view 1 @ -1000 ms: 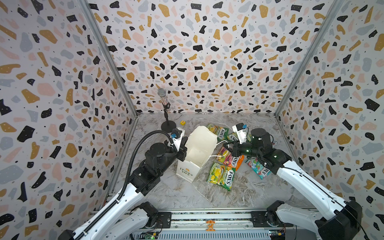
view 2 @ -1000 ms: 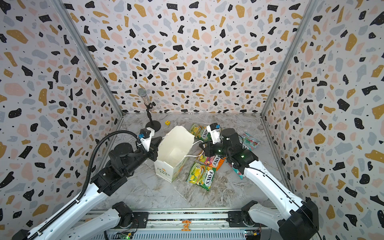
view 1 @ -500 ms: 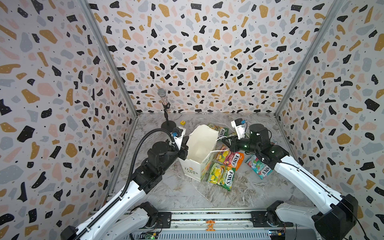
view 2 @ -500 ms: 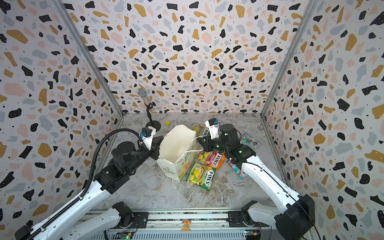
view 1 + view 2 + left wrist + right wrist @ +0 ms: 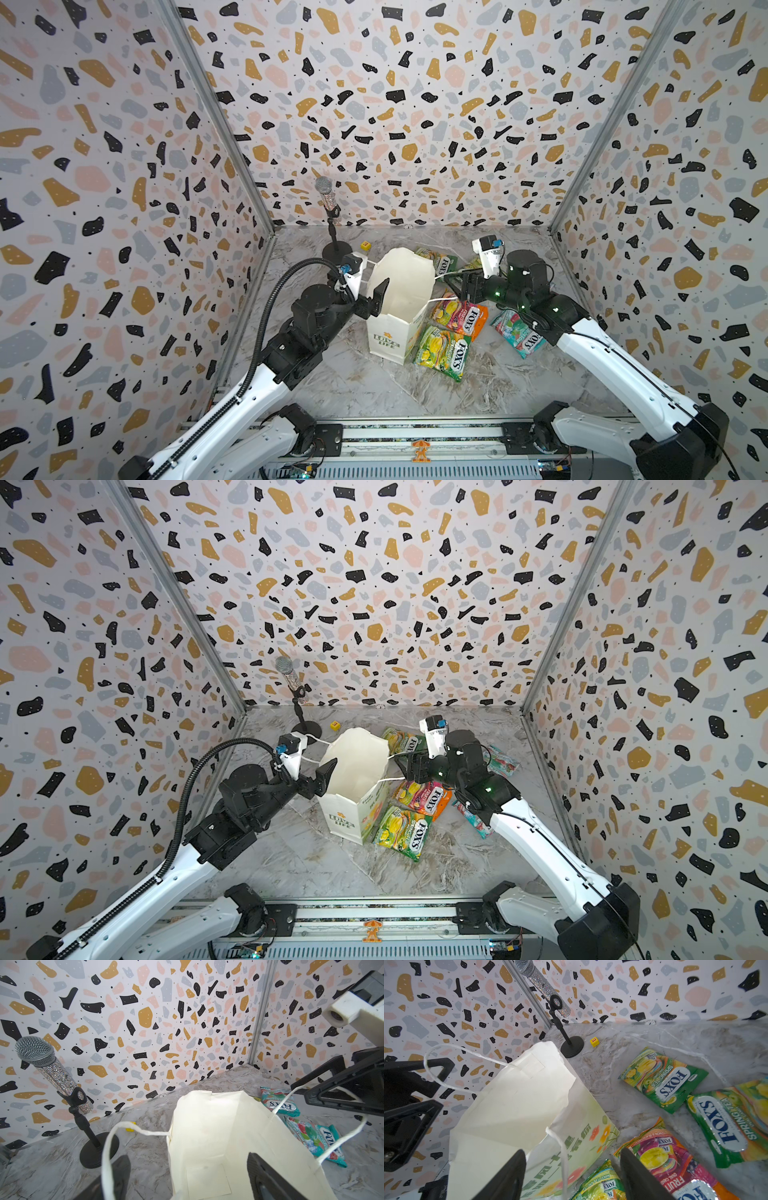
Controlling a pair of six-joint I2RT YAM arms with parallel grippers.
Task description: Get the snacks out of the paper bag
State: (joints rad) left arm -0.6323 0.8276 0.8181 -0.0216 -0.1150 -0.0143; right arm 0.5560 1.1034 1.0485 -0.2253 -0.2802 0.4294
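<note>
The white paper bag [image 5: 390, 332] [image 5: 353, 796] stands upright mid-table, and its inside [image 5: 207, 1157] shows nothing in it. My left gripper [image 5: 370, 299] [image 5: 187, 1178] is open and straddles the bag's left wall, one finger inside and one outside. A cord handle [image 5: 106, 1153] lies loose over the outer finger. My right gripper [image 5: 461, 284] [image 5: 571, 1174] is open at the bag's right rim, where a cord [image 5: 564, 1163] hangs between its jaws. Several snacks lie on the table: green-yellow [image 5: 442, 353], orange-pink [image 5: 459, 316], teal-red [image 5: 519, 334], and green ones [image 5: 664, 1080] behind the bag.
A glittery microphone on a black stand [image 5: 332, 232] [image 5: 52, 1072] stands at the back left, with a small yellow cube [image 5: 365, 245] [image 5: 594, 1041] beside it. Patterned walls close in three sides. Bare marble lies in front of the bag.
Both grippers were shut on the bag's handles and have opened. The bag, held tilted a second ago, now stands upright on the table.
</note>
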